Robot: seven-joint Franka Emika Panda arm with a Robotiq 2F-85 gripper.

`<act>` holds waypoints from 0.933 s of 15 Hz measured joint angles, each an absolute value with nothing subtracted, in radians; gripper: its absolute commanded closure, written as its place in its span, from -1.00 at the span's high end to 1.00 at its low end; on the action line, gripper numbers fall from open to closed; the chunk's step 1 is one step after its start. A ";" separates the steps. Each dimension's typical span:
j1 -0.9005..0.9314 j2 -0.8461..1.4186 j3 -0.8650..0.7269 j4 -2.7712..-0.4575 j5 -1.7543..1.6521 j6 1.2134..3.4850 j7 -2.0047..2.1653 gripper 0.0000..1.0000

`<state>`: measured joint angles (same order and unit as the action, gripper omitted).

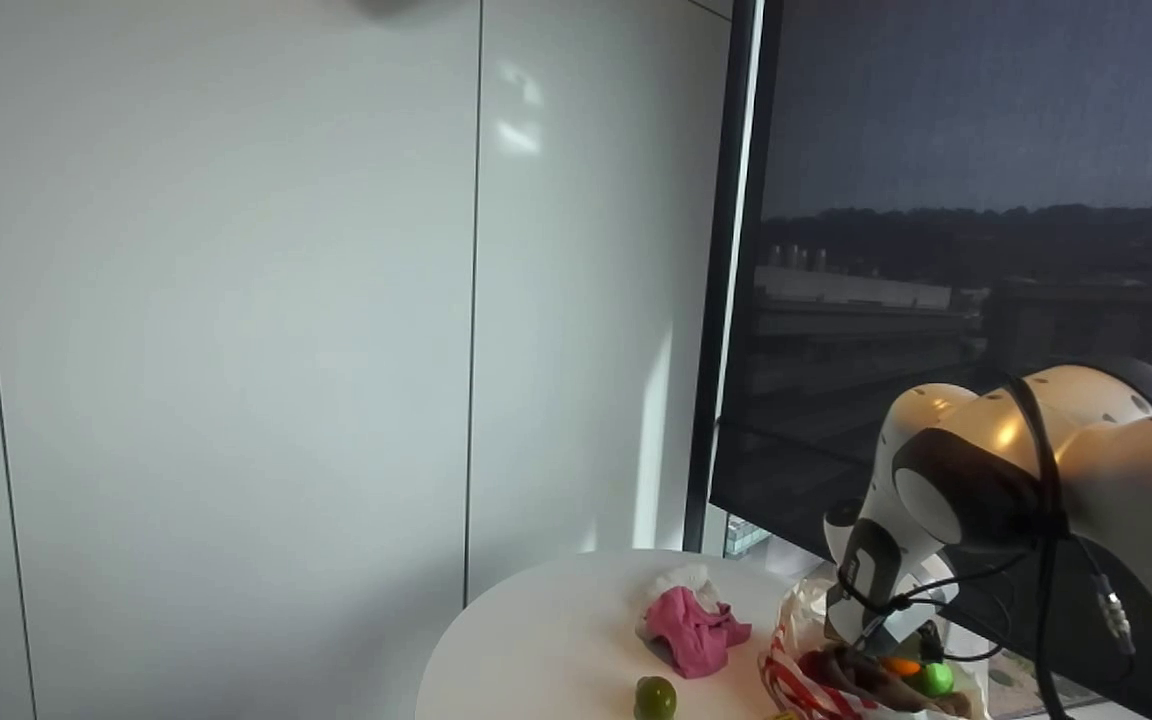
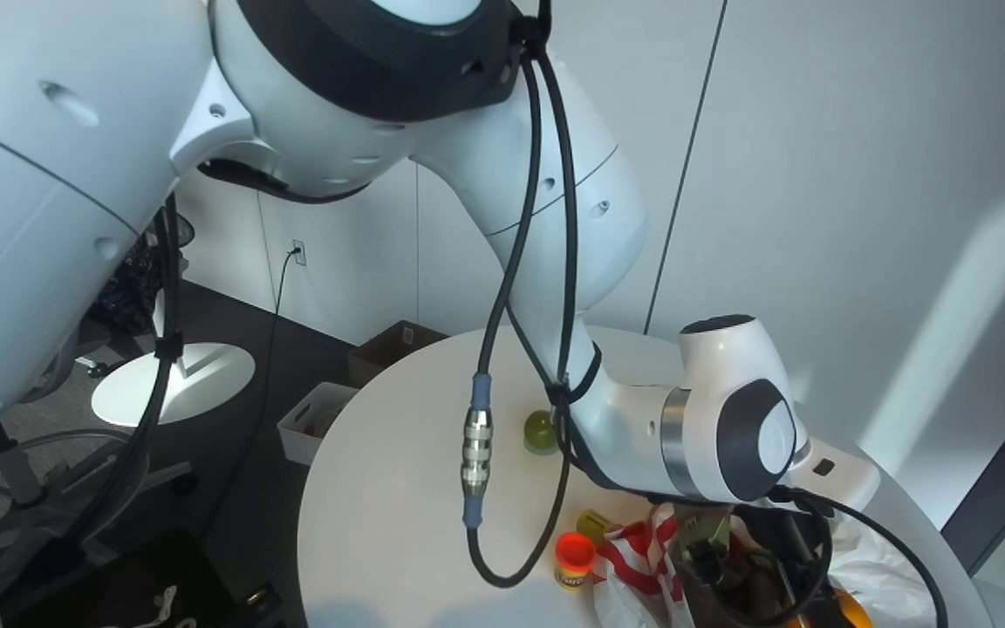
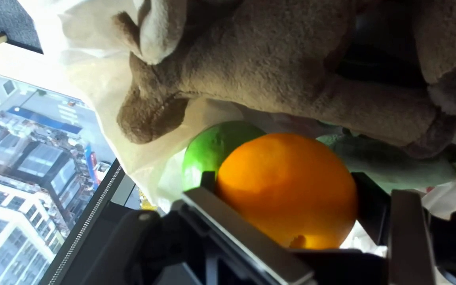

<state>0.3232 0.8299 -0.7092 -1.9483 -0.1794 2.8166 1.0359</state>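
Wrist view shows your gripper (image 3: 287, 192), parted wide, pinching the orange (image 3: 285, 184) in the bag (image 3: 101, 83): letting go seems the step in hand, and the next move likely calls for skirting the green fruit (image 3: 202, 158) at left and far plush (image 3: 283, 59).

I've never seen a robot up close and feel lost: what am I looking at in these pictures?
This is a jointed white robot arm ending in a gripper, which works like pincers. Both exterior views come from cameras standing away from it; the wrist view comes from a camera on the arm itself. On the round table are a pink cloth, a round green thing, a red tub and a striped bag. A plush toy lies in the bag. The wrist view shows an orange between the gripper's jaws, apparently held.
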 measured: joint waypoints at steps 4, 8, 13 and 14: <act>0.326 0.840 -0.710 -1.932 -0.178 2.835 1.042 1.00; 0.357 0.830 -0.721 -1.929 -0.178 2.875 1.043 1.00; 0.379 0.737 -0.604 -1.953 -0.148 2.882 1.020 1.00; 0.375 0.711 -0.561 -1.964 -0.138 2.879 1.007 1.00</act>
<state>0.3755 0.7111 -0.5613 -1.9639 -0.1377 2.8789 1.0067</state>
